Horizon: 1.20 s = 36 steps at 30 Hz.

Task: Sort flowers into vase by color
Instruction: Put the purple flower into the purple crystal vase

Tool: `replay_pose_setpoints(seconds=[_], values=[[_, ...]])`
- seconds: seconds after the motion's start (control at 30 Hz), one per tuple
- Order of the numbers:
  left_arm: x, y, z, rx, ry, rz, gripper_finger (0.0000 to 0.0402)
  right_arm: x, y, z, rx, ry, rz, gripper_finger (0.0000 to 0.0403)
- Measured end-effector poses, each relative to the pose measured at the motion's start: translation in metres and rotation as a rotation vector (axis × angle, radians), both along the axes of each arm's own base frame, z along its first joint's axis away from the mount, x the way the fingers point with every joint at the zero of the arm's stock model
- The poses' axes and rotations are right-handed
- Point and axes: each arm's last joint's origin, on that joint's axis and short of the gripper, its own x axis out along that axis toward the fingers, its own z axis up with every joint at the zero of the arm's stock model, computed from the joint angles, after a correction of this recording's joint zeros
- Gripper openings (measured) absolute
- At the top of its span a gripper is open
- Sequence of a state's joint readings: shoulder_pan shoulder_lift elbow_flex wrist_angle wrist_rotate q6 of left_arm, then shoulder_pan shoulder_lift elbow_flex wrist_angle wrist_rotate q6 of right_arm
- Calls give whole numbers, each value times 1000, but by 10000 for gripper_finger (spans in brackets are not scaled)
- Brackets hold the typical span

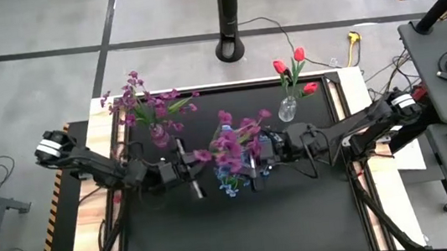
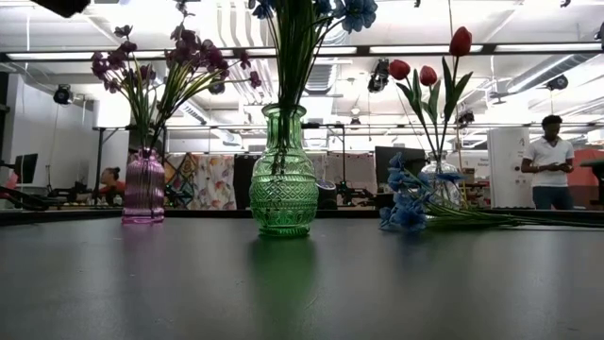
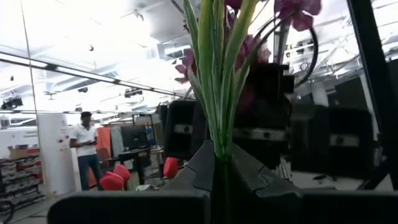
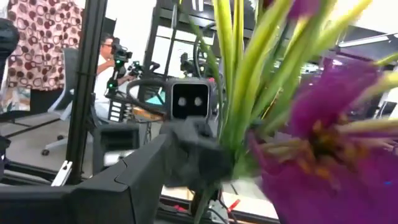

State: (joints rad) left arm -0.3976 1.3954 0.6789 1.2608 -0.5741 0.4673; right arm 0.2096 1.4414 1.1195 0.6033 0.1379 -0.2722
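Above the black tabletop [image 1: 244, 233], near its centre, both arms were seen meeting over a green glass vase [image 2: 283, 179]. L gripper [image 1: 184, 165] was reached in from the left side, R gripper [image 1: 262, 156] from the right, w/ a bunch of purple-magenta flowers [image 1: 230, 142] between them. In the left wrist view, green stems [image 3: 217, 93] were seen clenched between the L jaws, rising upright w/ magenta blossoms above. In the right wrist view, the R jaws were open around a cluster of green stems [image 4: 239, 93], w/ a large purple bloom [image 4: 329, 155] close to the lens. In the low view, stems were seen standing in the green vase, blue blossoms [image 2: 354, 11] showing at the upper edge. A purple vase [image 2: 143, 189] at the tabletop's far left corner area held purple-magenta flowers [image 2: 160, 61]. A clear vase [image 2: 442, 184] toward the far right held three red tulip-like buds [image 2: 429, 66]. Blue flowers [image 2: 406, 203] were lying flat on the tabletop, just beside the green vase, stems pointing twd the right. A person in a white shirt [image 2: 549, 161] was visible in the room behind, well apart from the tabletop.
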Motion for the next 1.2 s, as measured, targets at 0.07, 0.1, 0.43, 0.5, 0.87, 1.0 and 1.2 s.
replay_pose_setpoints(seconds=[0.07,0.1,0.43,0.5,0.87,1.0,1.2], values=[[6,-2,-4,8,8,-5,1,1,0,1,4,-2,1,231],[9,-4,-4,14,9,-6,4,1,0,1,9,-2,2,228],[22,-8,-7,2,30,45,27,0,0,1,11,-1,1,132],[21,-8,-7,-20,27,38,29,0,0,0,10,3,1,108],[14,-5,-7,-75,184,13,130,-3,0,2,-7,30,7,17],[6,-3,2,-91,191,1,185,-2,0,6,-3,104,11,13],[0,-1,9,-84,174,-1,221,6,2,11,-10,156,29,13]])
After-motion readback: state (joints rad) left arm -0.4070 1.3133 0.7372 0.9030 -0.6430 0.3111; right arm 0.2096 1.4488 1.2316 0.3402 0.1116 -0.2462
